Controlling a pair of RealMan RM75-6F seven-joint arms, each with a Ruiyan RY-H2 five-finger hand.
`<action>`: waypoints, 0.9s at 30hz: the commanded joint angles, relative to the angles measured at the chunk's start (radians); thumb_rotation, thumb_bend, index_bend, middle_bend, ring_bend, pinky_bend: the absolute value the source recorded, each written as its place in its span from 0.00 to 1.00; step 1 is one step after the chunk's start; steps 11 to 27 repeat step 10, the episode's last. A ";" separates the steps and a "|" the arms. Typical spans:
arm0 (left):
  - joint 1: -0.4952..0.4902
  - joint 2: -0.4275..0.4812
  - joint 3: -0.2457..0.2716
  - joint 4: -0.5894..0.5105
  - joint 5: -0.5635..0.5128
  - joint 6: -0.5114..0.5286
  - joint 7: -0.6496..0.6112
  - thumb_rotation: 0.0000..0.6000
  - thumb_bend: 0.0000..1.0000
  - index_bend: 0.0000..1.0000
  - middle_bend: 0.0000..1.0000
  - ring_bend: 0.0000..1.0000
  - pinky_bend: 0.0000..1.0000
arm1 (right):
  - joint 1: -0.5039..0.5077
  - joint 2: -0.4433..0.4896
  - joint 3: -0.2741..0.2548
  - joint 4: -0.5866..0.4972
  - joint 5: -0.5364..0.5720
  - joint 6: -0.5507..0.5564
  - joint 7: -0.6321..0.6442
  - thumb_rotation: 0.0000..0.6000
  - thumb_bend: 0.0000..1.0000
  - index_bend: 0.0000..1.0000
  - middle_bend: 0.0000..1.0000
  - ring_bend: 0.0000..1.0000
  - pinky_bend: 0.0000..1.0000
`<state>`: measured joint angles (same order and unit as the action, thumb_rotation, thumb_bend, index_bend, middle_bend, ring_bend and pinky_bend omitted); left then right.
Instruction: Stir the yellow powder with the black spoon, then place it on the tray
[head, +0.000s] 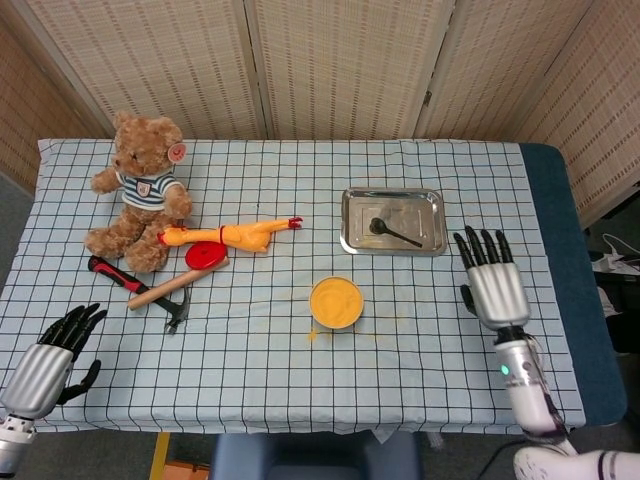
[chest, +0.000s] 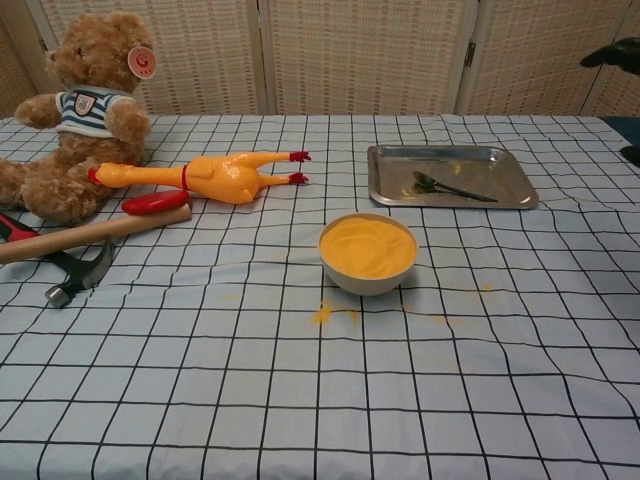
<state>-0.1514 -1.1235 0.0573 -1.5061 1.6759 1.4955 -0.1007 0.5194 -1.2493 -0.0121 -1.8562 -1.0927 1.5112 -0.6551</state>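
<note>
The black spoon (head: 393, 232) (chest: 450, 188) lies inside the metal tray (head: 430, 238) (chest: 512, 192), with nothing holding it. A white bowl of yellow powder (head: 336, 302) (chest: 367, 250) stands in front of the tray, near the table's middle. My right hand (head: 490, 282) hovers to the right of the tray with its fingers spread, holding nothing; in the chest view only dark fingertips (chest: 612, 54) show at the right edge. My left hand (head: 50, 357) is at the front left corner, fingers apart and empty.
A teddy bear (head: 138, 188) (chest: 85, 115), a rubber chicken (head: 230, 235) (chest: 215, 176), a red roll (head: 205, 256), a wooden stick and a hammer (head: 165, 293) (chest: 75, 250) lie on the left half. Spilled yellow powder (chest: 325, 314) dots the cloth in front of the bowl.
</note>
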 joint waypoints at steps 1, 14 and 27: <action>0.001 -0.021 -0.016 0.012 -0.005 0.009 0.025 1.00 0.48 0.00 0.00 0.00 0.16 | -0.218 0.042 -0.150 0.018 -0.203 0.204 0.128 1.00 0.35 0.00 0.00 0.00 0.00; 0.005 -0.043 -0.023 0.022 -0.020 0.006 0.058 1.00 0.48 0.00 0.00 0.00 0.16 | -0.340 0.031 -0.151 0.109 -0.245 0.219 0.254 1.00 0.35 0.00 0.00 0.00 0.00; 0.005 -0.043 -0.023 0.022 -0.020 0.006 0.058 1.00 0.48 0.00 0.00 0.00 0.16 | -0.340 0.031 -0.151 0.109 -0.245 0.219 0.254 1.00 0.35 0.00 0.00 0.00 0.00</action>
